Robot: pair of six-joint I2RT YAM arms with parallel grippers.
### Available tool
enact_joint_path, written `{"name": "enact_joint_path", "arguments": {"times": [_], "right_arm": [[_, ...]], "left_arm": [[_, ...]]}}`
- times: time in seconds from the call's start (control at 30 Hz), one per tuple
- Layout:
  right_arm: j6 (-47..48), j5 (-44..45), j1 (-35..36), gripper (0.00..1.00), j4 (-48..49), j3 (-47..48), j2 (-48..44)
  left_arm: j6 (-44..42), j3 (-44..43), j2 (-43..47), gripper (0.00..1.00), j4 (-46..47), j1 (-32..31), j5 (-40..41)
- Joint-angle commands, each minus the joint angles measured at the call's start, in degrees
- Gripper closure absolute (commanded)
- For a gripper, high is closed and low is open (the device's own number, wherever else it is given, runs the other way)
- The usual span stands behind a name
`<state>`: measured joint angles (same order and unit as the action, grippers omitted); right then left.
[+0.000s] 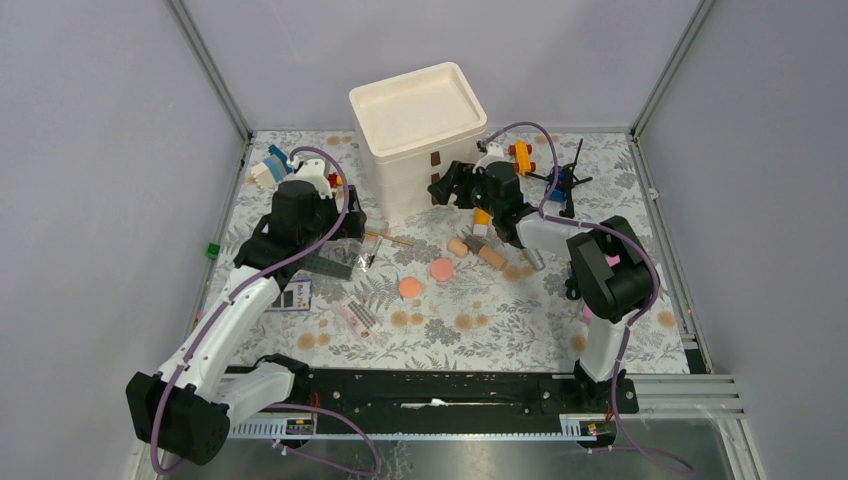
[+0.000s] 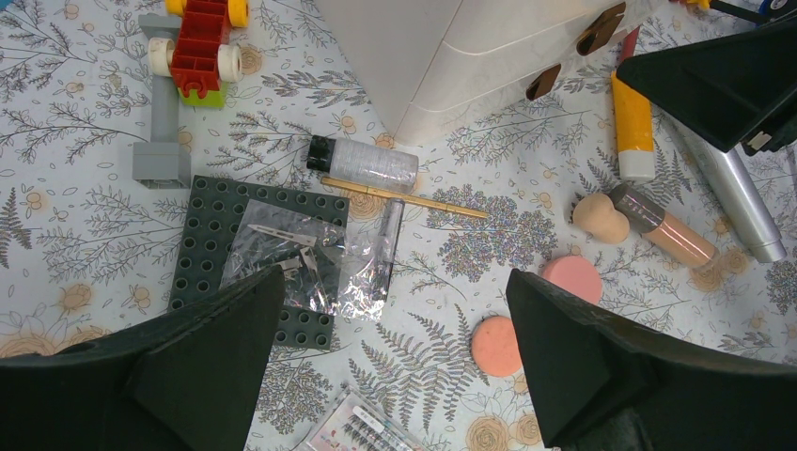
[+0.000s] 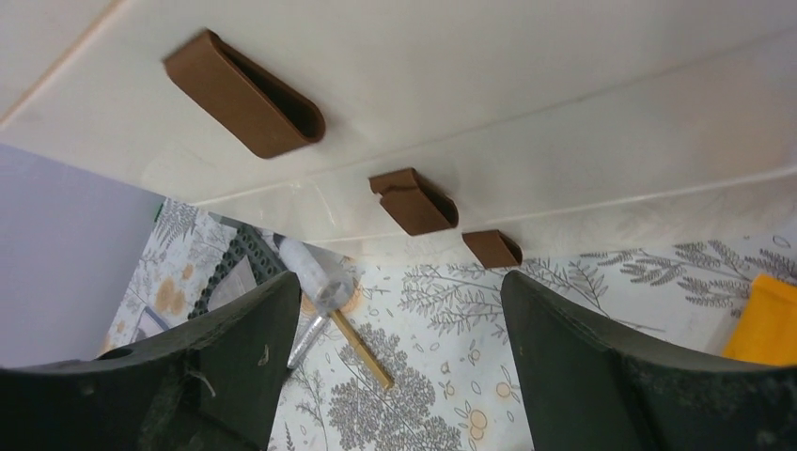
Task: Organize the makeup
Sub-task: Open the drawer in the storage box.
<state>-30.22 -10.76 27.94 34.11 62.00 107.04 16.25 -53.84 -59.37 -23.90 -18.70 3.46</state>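
Little of the sorting looks done: the makeup [image 1: 441,269] — orange tube [image 2: 632,127], silver-grey tube [image 2: 742,202], beige tube [image 2: 663,225], clear bottle [image 2: 365,162], salmon-pink discs [image 2: 573,278] and a thin brush [image 2: 404,197] — lies loose on the counter [image 1: 500,320] in front of the white drawer unit [image 1: 418,135], whose drawers appear shut. The left tool [image 2: 399,376] hangs wide open and empty above the discs and bottle, while the right tool [image 3: 404,376], jaws apart with nothing between them, faces the unit's brown handles [image 3: 414,200]. Only the right wrist view shows those handles up close; only the left wrist view sets out the cosmetics one by one, which the overhead view renders small.

Bottle [image 2: 367,164] just beside drawer chest [image 2: 451,56]
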Motion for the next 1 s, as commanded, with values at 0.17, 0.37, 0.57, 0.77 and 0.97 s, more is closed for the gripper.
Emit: {"name": "enact_joint_path", "arguments": {"times": [0.17,0.37,0.57,0.77,0.97], "right_arm": [[0.0,2.1,0.0,0.18,8.0,5.9,-1.3],[0.1,2.8,0.0,0.21,9.3,6.8,-1.4],[1.2,3.6,0.0,0.23,7.9,5.0,-0.4],[2.2,4.2,0.1,0.24,14.4,-1.7,2.1],[1.9,3.7,0.1,0.26,27.1,-6.6,6.3]], "left_arm": [[-0.8,-0.4,0.2,0.01,2.0,0.0,0.4],[-0.8,-0.4,0.2,0.01,2.1,0.0,0.2],[-0.8,-0.4,0.3,0.01,2.1,0.0,0.1],[-0.8,-0.4,0.1,0.01,2.0,0.0,-0.1],[-0.8,-0.4,0.0,0.01,2.0,0.0,-0.2]]}}
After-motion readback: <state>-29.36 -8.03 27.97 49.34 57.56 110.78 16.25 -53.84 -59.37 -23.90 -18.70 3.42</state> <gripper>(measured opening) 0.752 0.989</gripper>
